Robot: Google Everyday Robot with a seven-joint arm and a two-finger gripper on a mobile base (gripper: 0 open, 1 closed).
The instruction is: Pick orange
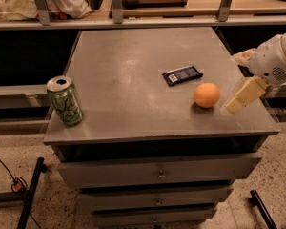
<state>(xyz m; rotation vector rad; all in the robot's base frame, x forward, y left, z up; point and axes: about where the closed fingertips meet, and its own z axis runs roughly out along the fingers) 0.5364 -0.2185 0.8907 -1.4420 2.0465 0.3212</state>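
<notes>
Roughly level with the gripper [240, 96], the orange [207, 95] sits just beside it toward picture-left. Near, but a sliver of bare top shows between them, so no contact. The gripper hangs low over the right front corner of the cabinet top [124, 66], its cream tip slanting down and leftward at the fruit. Apart or closed: fully apart.

- Orange is round with no long axis, so approach angle matters little. My reading is that a short sideways move to picture-left would put the gripper over it.
- Only one arm on this rig, so no choice of side.
- Risk, as a judgement: a nudge from the right could roll the fruit away across the smooth top.

Farther out:
- A dark wrapped bar [182, 75] lies flat beyond the orange, up and left, apart from it.
- A green drink can [65, 101] stands upright at the far left front edge, well apart.
- Drawers [157, 173] sit below the top.
- A shelf rail [157, 22] runs behind, with pale bundled cloth [62, 1] at its left.
</notes>
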